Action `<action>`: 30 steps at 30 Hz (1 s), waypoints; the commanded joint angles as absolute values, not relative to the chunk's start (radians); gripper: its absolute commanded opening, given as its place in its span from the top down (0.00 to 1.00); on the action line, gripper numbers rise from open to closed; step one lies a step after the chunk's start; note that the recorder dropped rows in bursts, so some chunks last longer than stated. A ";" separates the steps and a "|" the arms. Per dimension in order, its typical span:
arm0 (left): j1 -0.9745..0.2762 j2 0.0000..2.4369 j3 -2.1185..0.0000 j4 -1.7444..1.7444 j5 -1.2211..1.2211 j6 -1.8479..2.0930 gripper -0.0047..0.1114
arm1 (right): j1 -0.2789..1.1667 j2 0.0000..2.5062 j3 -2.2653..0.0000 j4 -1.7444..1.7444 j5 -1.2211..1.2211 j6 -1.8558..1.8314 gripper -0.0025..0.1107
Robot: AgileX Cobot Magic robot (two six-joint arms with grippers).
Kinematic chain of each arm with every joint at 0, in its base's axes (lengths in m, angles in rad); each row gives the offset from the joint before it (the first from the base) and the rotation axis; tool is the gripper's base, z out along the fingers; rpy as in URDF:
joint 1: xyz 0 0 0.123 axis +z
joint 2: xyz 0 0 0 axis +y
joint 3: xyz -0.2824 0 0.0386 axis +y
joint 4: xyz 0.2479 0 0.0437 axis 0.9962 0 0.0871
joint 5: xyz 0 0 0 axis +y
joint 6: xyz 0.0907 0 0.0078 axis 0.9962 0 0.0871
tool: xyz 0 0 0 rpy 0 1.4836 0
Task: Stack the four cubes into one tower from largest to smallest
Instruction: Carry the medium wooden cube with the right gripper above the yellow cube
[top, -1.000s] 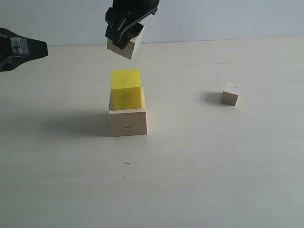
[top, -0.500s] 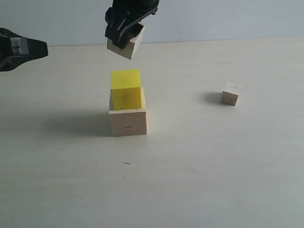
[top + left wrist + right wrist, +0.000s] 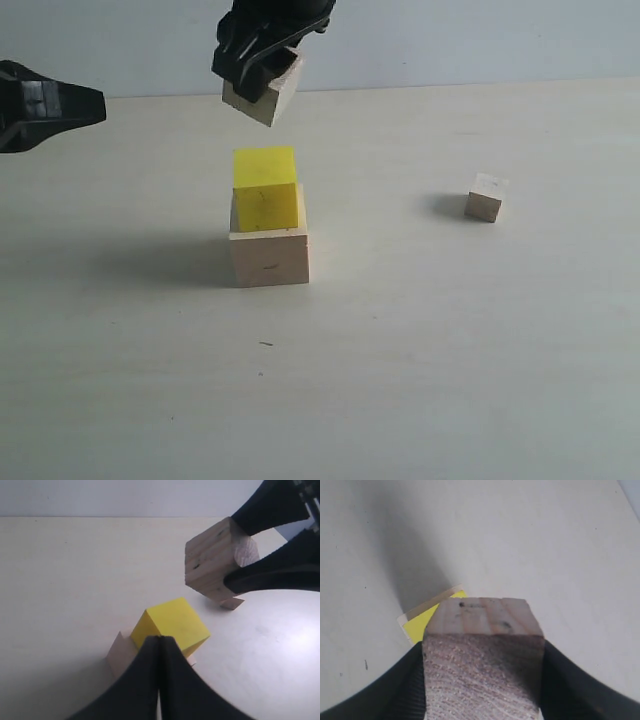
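The tower is about half built. The yellow cube [image 3: 265, 190] sits on the large wood cube [image 3: 270, 256], a little off centre, so a strip of the wood top shows beside it. The right pincer [image 3: 258, 75] is clamped on the medium wood cube [image 3: 263, 92] and holds it tilted in the air above the yellow cube, clearly apart from it. The small wood cube [image 3: 486, 197] lies alone on the tabletop [image 3: 450, 350], well off to the right. The left pincer [image 3: 90, 104] hangs at the left, its fingers pressed together on nothing. Two placements seem left: the medium cube, probably levelled first, then the small one on top.
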State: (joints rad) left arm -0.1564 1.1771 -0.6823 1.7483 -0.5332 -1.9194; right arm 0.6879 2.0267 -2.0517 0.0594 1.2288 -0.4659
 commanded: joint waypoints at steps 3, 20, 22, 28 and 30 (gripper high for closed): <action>-0.156 1.171 -0.676 1.744 -0.582 -1.915 0.96 | 0.687 2.025 -2.061 0.100 1.221 -0.538 0.98; -0.156 1.171 -0.676 1.744 -0.581 -1.902 0.96 | 0.687 2.025 -2.044 0.184 1.221 -0.547 0.98; -0.156 1.171 -0.676 1.744 -0.578 -1.897 0.96 | 0.687 2.025 -2.012 0.191 1.221 -0.525 0.98; -0.156 1.171 -0.676 1.744 -0.573 -1.892 0.96 | 0.687 2.025 -1.969 0.219 1.221 -0.396 0.98; -0.156 1.171 -0.676 1.744 -0.572 -1.892 0.96 | 0.687 2.025 -1.971 0.205 1.221 -0.392 0.98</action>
